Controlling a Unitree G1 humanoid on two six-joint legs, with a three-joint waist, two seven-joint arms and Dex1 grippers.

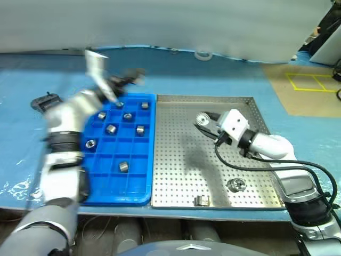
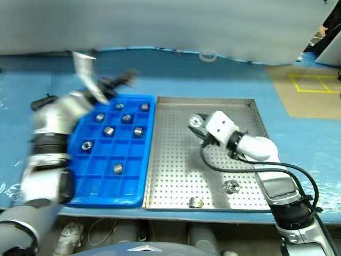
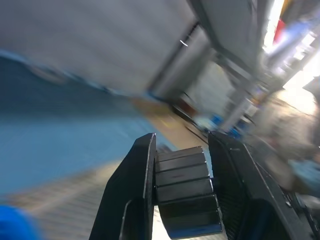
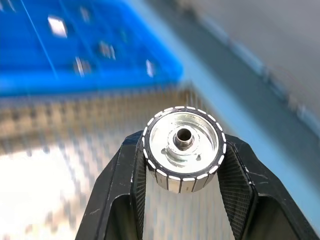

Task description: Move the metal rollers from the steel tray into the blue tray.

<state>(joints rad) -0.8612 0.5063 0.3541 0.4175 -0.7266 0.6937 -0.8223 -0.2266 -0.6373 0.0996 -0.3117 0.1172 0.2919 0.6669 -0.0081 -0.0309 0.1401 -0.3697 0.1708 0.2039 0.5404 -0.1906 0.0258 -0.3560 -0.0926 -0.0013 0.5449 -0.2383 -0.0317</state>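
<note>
A metal roller (image 4: 183, 149) sits clamped between the right fingers (image 4: 239, 175).

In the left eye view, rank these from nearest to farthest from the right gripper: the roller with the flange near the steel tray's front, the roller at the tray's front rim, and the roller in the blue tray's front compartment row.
Measured from the right gripper, shut on a roller:
1. Flanged roller, front right of the steel tray.
2. Roller at the front rim, slightly farther.
3. Roller in the blue tray, to the left.
</note>
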